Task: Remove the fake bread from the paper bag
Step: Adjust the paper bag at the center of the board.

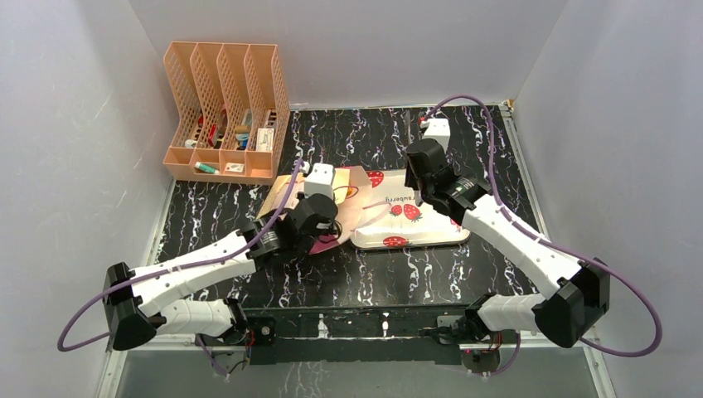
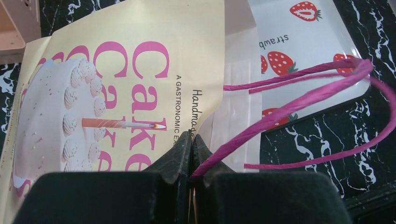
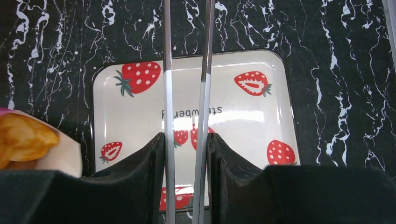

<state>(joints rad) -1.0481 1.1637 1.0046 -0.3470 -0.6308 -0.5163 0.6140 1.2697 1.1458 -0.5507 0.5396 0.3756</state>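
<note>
The paper bag [image 2: 116,70] lies on its side on the black marble table, cake print up, its mouth toward the strawberry tray [image 2: 299,37]. My left gripper [image 2: 192,136] is shut on the bag's rim where a bright pink cord handle [image 2: 303,100] comes out between the fingers. It shows in the top view [image 1: 327,235] on the bag [image 1: 355,192]. My right gripper [image 3: 186,135] hovers over the tray [image 3: 261,116] and is shut on metal tongs [image 3: 167,84], whose two strips point ahead. Golden fake bread [image 3: 21,140] shows inside the bag mouth [image 3: 65,161] at the left edge.
A peach plastic file rack [image 1: 224,108] with small items stands at the back left. The white strawberry tray [image 1: 431,230] lies mid-table, right of the bag. Grey walls close in the table on three sides.
</note>
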